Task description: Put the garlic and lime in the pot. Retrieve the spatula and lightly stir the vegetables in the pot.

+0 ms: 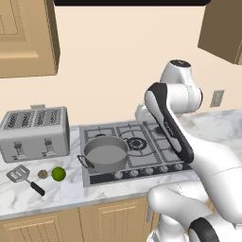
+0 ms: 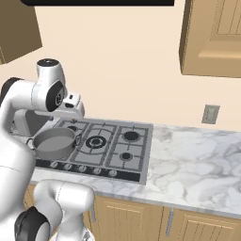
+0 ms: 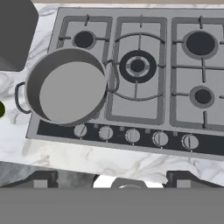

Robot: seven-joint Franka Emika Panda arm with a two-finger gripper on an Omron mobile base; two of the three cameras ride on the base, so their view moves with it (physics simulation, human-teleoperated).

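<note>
Evidently nothing is done yet: the pot [image 1: 105, 153] sits empty on the hob, garlic [image 1: 42, 174], lime [image 1: 58, 173] and spatula [image 1: 23, 177] lie on the worktop [image 1: 61, 191] left of it, and the claw [image 3: 112, 175] hangs wide and empty above.

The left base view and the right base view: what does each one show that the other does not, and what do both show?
Left base view alone: the spatula, the garlic and the lime, all lying on the counter left of the stove, outside the pot.

Right base view alone: a long stretch of marble counter to the right of the stove, and the lower cabinet doors under it.

Both: the empty pot on the front left burner, the stove, the toaster, the wall outlet and the robot's arm.
</note>
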